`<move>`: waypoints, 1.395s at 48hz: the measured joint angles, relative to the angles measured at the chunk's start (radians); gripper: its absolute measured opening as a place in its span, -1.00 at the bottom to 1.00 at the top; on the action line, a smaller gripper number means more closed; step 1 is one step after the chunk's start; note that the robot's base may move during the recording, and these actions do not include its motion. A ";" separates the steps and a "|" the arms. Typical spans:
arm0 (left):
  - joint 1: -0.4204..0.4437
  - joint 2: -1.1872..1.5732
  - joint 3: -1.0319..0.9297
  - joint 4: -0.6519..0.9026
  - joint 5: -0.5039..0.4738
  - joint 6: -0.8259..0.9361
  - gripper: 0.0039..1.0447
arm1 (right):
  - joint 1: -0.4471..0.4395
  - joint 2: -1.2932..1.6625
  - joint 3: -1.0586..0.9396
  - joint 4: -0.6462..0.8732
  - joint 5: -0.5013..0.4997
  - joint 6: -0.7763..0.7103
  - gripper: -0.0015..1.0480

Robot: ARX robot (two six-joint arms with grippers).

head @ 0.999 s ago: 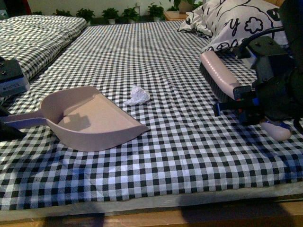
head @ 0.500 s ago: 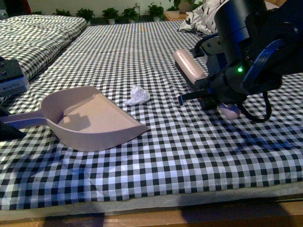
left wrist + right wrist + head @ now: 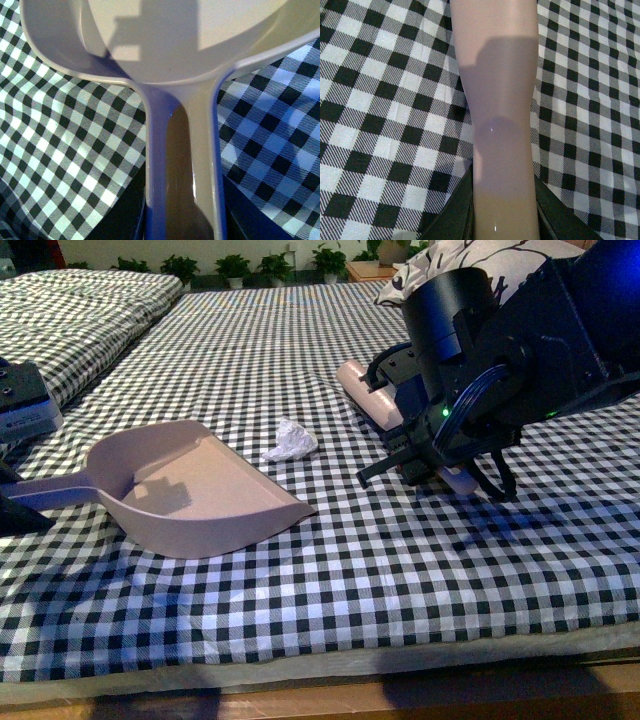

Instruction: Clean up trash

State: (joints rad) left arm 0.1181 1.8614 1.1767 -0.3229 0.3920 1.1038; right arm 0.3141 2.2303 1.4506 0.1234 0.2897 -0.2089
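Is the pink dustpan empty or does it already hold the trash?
Empty. The dustpan shows a bare inside, and the paper wad lies on the checkered cloth just beyond its open edge.

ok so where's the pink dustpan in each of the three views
Front view: the dustpan lies left of centre on the checked cloth, its handle pointing toward the left gripper.
Left wrist view: its handle and the back of the pan fill the middle of the picture.
Right wrist view: not in it; only the brush handle shows.
Shared landmark: the checked cloth.
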 joint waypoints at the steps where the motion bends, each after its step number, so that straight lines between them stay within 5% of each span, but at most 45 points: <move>1: 0.000 0.000 0.000 0.000 0.000 0.000 -0.50 | 0.001 0.002 0.000 0.002 0.003 -0.004 -0.63; 23: 0.000 0.000 0.000 0.000 0.000 0.000 -0.50 | 0.050 0.026 -0.013 -0.001 0.012 0.010 -0.63; 67: 0.000 0.000 0.000 0.000 0.000 0.000 -0.50 | 0.165 -0.163 -0.323 0.084 -0.169 0.199 -0.63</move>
State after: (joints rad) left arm 0.1181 1.8614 1.1767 -0.3229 0.3923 1.1038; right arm 0.4793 2.0678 1.1275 0.2070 0.1204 -0.0097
